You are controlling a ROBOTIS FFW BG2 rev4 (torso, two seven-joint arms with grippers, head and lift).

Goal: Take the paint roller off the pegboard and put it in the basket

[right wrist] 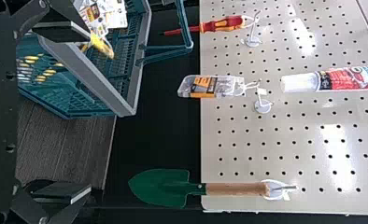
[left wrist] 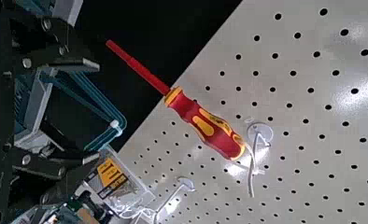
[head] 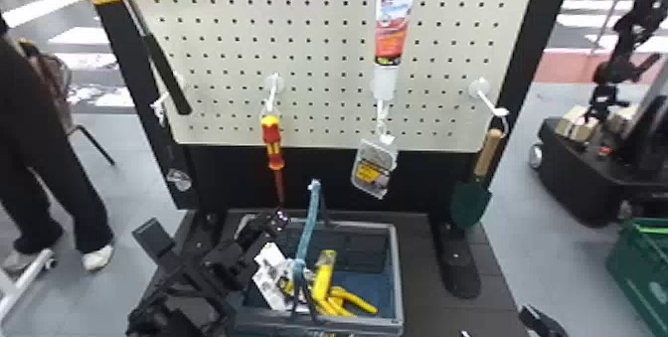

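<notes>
The screwdriver [head: 166, 72] hangs above the left gripper [head: 216, 229], outside its spread fingers

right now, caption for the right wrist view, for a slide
Trowel, screwdriver and small clear case hanging at the pegboard, with the basket below

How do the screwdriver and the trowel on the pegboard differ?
The screwdriver has a red and yellow handle; the trowel has a wooden one. The screwdriver has a thin red shaft, the trowel a broad green blade. Both hang handle up from white hooks.
</notes>
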